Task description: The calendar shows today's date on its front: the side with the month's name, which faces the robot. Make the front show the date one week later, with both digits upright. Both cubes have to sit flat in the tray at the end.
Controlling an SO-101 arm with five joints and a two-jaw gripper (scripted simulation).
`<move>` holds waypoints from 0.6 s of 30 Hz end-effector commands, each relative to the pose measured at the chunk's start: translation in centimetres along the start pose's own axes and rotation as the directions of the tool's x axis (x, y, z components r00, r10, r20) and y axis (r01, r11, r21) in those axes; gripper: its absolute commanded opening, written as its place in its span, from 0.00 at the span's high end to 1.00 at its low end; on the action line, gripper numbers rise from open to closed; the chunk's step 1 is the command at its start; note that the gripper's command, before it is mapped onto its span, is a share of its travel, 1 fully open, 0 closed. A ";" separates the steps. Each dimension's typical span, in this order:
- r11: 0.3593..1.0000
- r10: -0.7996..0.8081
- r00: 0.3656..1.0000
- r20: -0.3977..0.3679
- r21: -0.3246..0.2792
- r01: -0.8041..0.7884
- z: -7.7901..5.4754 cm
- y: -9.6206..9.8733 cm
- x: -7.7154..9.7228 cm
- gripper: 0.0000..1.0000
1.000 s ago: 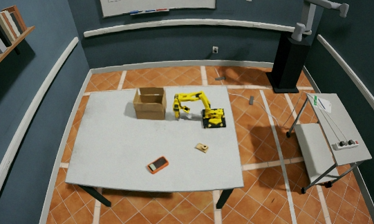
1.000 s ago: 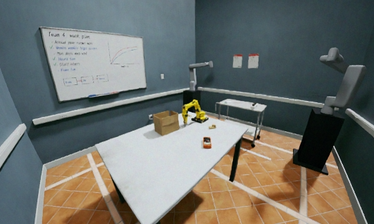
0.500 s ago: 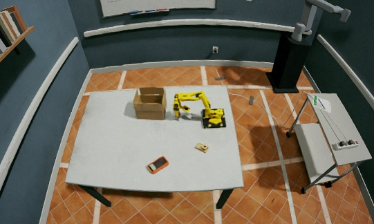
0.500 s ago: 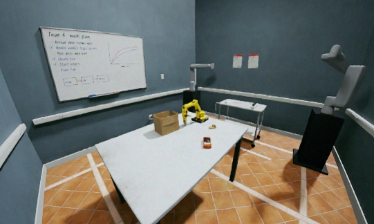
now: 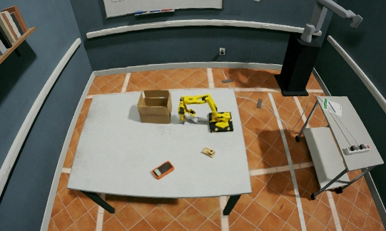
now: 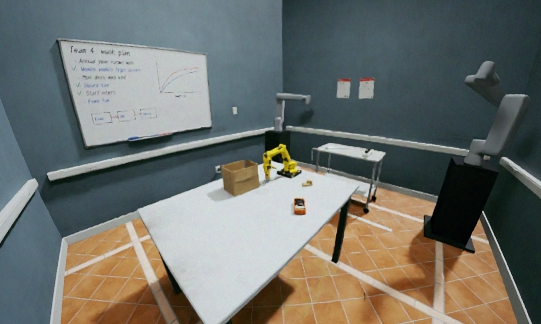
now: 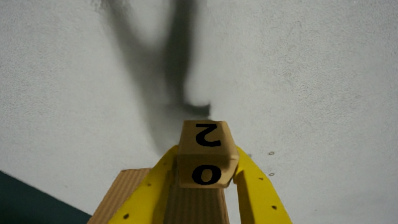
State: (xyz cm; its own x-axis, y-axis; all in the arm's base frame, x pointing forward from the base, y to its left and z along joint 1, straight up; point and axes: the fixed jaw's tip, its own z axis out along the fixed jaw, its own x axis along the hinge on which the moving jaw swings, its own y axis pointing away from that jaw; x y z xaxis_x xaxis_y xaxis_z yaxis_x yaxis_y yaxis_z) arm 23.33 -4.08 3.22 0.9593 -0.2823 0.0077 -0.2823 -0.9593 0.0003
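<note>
Cube (image 7: 208, 155) between fingers, clamped on both sides; faces "2" and "0" toward wrist view. Box (image 5: 155, 114) (image 6: 240, 179) (image 7: 196, 205) near, on desk (image 5: 158, 142) (image 6: 232, 225) (image 7: 310, 75).

Orange floor tiles (image 5: 269, 192) (image 6: 382, 285) are enclosed by blue-grey walls (image 5: 187, 44) (image 6: 407, 45); a whiteboard (image 5: 187, 5) (image 6: 182, 120) is mounted above a white rail (image 5: 201, 23) (image 6: 182, 150), and soft shadows are cast beneath furniture.

A cube (image 7: 207, 155) sits between the fingertips of the claw (image 5: 187, 117) (image 6: 267, 176) (image 7: 207, 162) above a counter (image 5: 130, 160) (image 6: 217, 225) (image 7: 310, 75), with an open box (image 5: 155, 115) (image 6: 241, 180) (image 7: 195, 205) just beside the claw and a handheld meter (image 5: 163, 170) (image 6: 299, 206) well apart from it.
</note>
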 end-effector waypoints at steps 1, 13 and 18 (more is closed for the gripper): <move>1.000 0.001 1.000 0.020 -0.001 -0.001 0.5 0.3 -0.2 1.00; 1.000 0.001 1.000 0.020 -0.001 -0.001 1.1 0.3 -0.2 1.00; 1.000 0.001 1.000 0.020 -0.001 -0.001 1.1 0.3 -0.2 1.00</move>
State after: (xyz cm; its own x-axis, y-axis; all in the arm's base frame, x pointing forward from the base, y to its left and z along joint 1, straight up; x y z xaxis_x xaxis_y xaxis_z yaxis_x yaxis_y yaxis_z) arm 23.38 -4.09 2.63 0.9593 -0.2823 0.0097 -0.2823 -0.9593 0.0000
